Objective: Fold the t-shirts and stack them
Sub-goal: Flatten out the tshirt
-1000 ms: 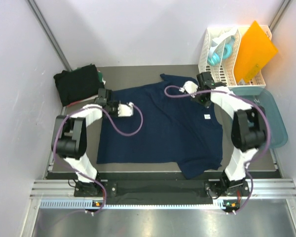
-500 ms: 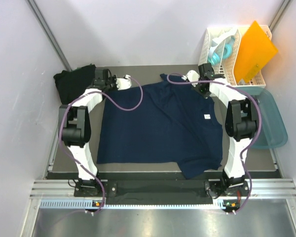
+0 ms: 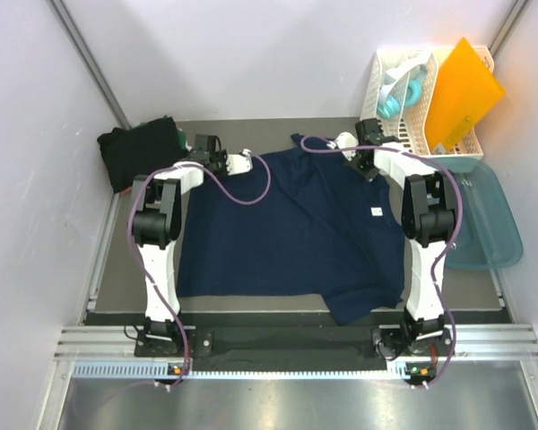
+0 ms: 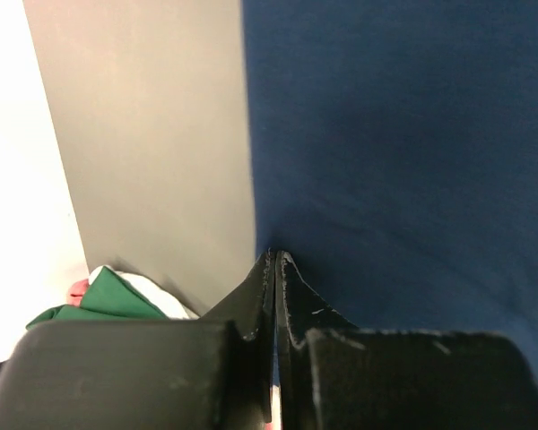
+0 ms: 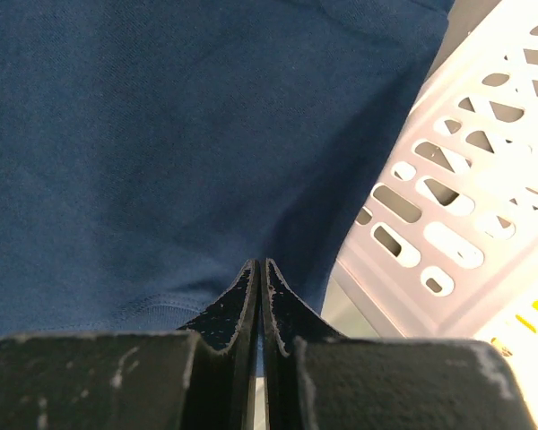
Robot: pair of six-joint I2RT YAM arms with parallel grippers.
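left end effector (image 4: 275, 260) and right end effector (image 5: 258, 265) pinched closed.

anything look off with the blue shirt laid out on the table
Yes. The navy t-shirt lies uneven: its near right corner sags past the front edge of the table, while the rest of that hem stops short of it.

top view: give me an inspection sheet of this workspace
surface: grey table, largely covered by cloth
job's things: navy shirt spread out flat; dark shirt pile at the far left corner
clutter: white basket with an orange sheet, far right; teal tub at the right edge
grippers: left gripper shut at the shirt's far left edge; right gripper shut on its far right part; whether cloth is pinched cannot be told
cables: purple cable loops over the shirt
surroundings: white walls
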